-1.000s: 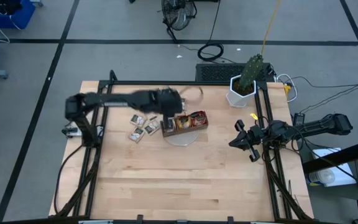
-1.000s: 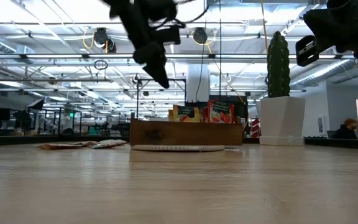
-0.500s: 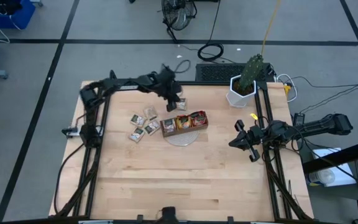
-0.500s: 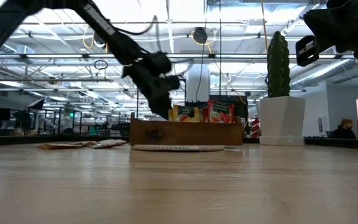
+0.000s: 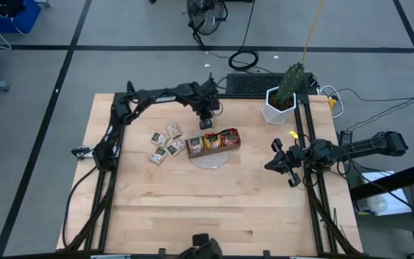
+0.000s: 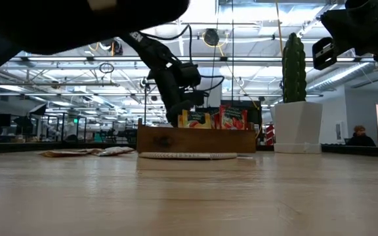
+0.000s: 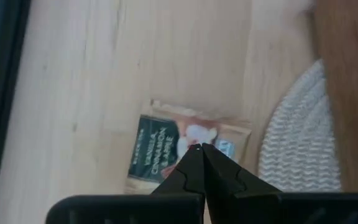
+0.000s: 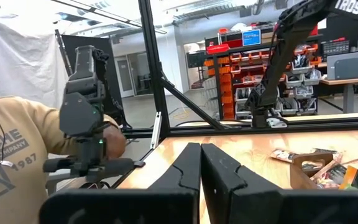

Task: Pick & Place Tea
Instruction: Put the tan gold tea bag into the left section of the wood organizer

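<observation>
paper-thin and light, the beige sachet at the tray's twelve o'clock would slide; pinch one edge. left gripper closed, empty above it.

— Where do your views sit around the wooden tray?

— One looks straight down from high above it; one sits at table level, facing it. My left wrist hangs close above; my right wrist looks across from afar. All catch it.

Bare tabletop before tray
</observation>
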`<state>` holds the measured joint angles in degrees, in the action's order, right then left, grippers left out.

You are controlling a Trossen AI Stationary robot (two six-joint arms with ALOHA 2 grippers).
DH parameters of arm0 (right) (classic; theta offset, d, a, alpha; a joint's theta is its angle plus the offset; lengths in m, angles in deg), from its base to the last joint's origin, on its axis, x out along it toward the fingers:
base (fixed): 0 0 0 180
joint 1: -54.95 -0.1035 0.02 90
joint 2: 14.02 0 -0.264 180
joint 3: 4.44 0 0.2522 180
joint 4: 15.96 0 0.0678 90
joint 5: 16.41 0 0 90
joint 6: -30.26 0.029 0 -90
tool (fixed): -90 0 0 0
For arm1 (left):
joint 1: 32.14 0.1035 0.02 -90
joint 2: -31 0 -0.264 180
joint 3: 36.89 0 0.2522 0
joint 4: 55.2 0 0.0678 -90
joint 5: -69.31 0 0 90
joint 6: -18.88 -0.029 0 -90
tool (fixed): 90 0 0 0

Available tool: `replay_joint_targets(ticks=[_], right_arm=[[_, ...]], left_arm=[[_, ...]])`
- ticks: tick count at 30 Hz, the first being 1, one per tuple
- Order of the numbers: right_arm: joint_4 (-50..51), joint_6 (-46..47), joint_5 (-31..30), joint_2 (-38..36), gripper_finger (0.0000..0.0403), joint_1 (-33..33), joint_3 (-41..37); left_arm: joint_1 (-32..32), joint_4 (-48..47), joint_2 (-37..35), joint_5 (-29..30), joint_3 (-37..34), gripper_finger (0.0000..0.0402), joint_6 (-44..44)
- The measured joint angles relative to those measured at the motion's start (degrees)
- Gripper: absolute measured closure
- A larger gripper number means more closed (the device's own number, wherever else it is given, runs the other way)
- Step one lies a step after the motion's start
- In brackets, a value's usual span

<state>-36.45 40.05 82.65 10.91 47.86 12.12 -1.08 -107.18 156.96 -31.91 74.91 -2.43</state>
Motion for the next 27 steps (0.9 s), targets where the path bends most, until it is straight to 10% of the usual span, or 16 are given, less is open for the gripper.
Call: replay_joint_targets(ticks=[17, 23, 27], right_arm=[[-0.01, -0.01, 0.00, 0.00, 0.0403, -0.01, -0.01], [-0.01, -0.01, 0.00, -0.01, 0.0403, -0.02, 0.00], [-0.01, -0.01, 0.00, 0.00, 0.0403, -0.02, 0.01]], left_arm=[[3.62, -2.56, 1.70, -20.87, 3.78, 0.0401, 18.71], [3.56, -14.04, 1.70, -2.08, 3.83, 0.0401, 12.66], [4.53, -20.28, 2.41, 0.24, 3.76, 0.0401, 10.41]])
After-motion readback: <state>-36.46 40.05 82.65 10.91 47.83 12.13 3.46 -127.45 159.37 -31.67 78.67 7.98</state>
